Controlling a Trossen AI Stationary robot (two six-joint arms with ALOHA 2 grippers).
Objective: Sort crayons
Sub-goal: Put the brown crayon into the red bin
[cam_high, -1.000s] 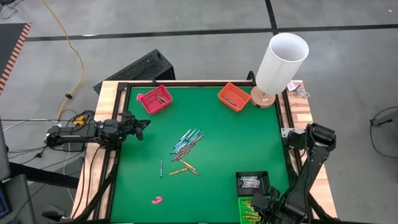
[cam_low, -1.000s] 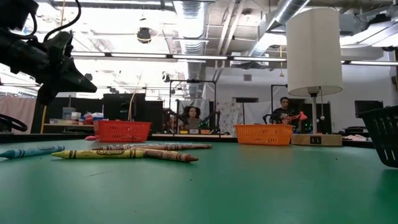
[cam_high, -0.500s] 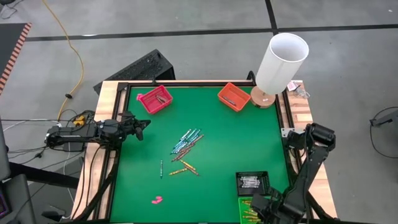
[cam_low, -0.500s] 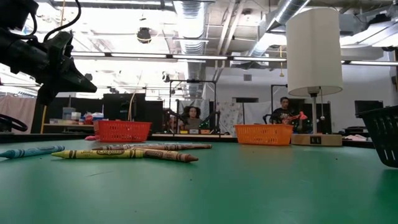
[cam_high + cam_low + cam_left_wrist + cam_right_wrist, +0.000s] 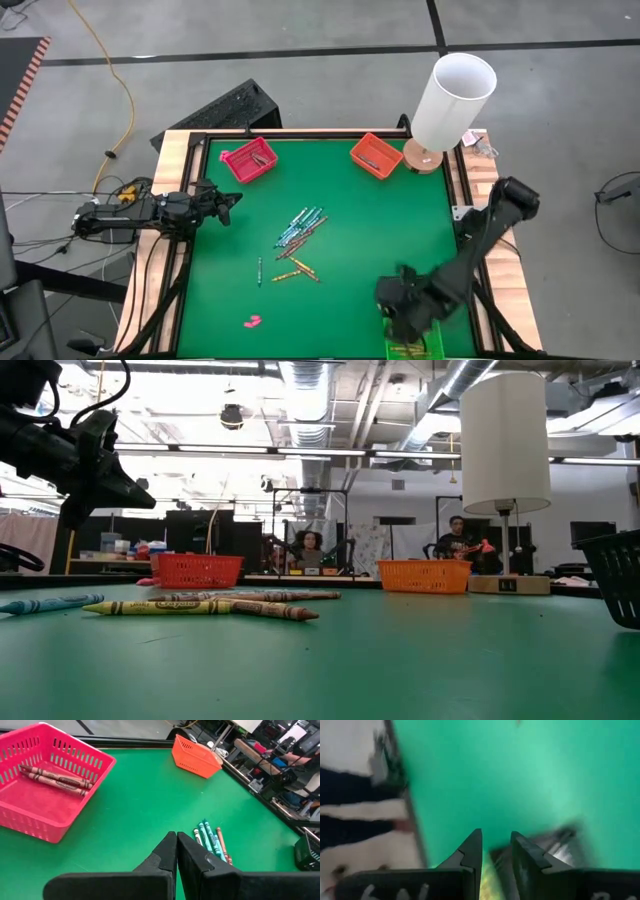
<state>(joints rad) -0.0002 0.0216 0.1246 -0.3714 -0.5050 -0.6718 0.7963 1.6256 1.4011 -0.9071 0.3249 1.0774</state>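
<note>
Crayons point(image 5: 300, 228), thin wax sticks in teal, yellow and red, lie loose mid-table. Your right gripper point(image 5: 400, 305) (jaws parted, empty) sits near the black basket; approach one crayon squarely. Left gripper point(image 5: 228, 203) waits clenched.

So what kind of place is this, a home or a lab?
Most likely a robotics lab or workshop. The low view shows exposed ceiling ducts and people at benches in the background, and the green table stands on bare concrete with a yellow cable trailing across it.
</note>
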